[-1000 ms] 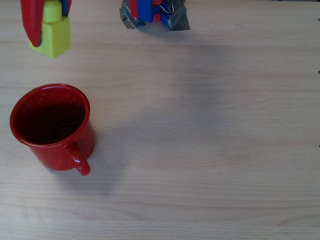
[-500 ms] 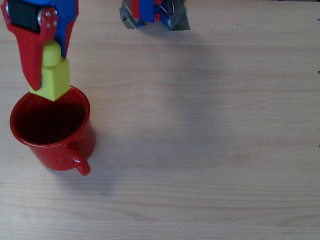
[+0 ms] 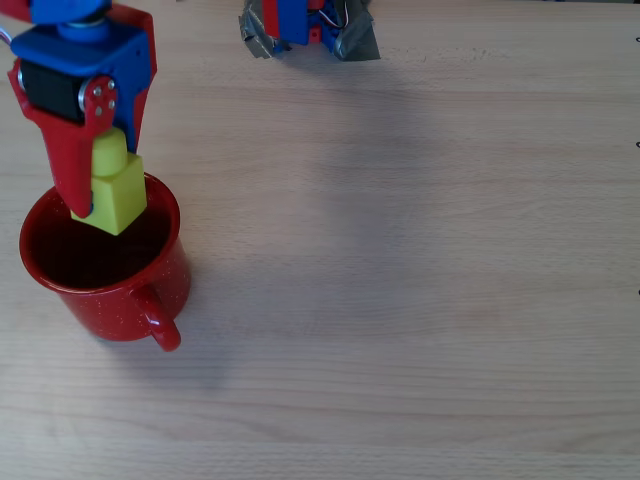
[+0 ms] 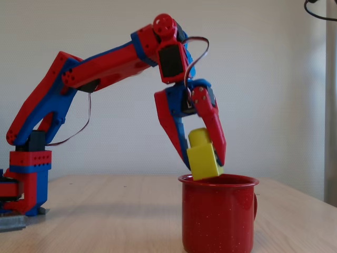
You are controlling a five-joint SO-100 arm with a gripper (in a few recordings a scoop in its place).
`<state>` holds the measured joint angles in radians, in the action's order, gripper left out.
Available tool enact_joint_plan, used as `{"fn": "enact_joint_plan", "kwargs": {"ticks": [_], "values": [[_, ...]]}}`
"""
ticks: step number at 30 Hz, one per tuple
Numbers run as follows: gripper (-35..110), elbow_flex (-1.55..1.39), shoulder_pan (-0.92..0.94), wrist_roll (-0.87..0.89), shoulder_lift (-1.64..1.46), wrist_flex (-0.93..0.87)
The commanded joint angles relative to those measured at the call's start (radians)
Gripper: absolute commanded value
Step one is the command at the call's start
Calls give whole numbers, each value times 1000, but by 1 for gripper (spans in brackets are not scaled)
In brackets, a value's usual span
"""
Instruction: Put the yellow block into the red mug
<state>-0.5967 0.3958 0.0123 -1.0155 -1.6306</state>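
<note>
Your gripper (image 4: pixel 202 158) clamps the yellow block (image 4: pixel 202 155), tilted, stud up toward the wrist. Its lower corner hangs just at the red mug (image 4: pixel 218 216) rim, inside the opening's far edge in the overhead view; release should drop it straight down.

The red-and-blue arm is rising from its base near the desk's far edge in the overhead view, folding at the elbow and reaching out toward the desk's left edge, with the wrist bending steeply downward. The claw (image 4: pixel 202 158) is pointing down, its red fingers (image 4: pixel 213 124) closing on the yellow block (image 4: pixel 202 154), which is sitting tilted between them. In the overhead view the claw (image 3: pixel 105 200) is hanging near the far left corner of the desk, fingertips aimed down.
</note>
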Motion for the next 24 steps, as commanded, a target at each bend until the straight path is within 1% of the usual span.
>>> {"fn": "enact_joint_plan", "kwargs": {"ticks": [1,6,15,19,24], "values": [[0,60,20,-20,-43,20],[1,60,34,-25,-18,34],[35,57,43,-40,-3,35],[40,57,41,-40,-3,40],[40,60,38,-38,-6,46]]}}
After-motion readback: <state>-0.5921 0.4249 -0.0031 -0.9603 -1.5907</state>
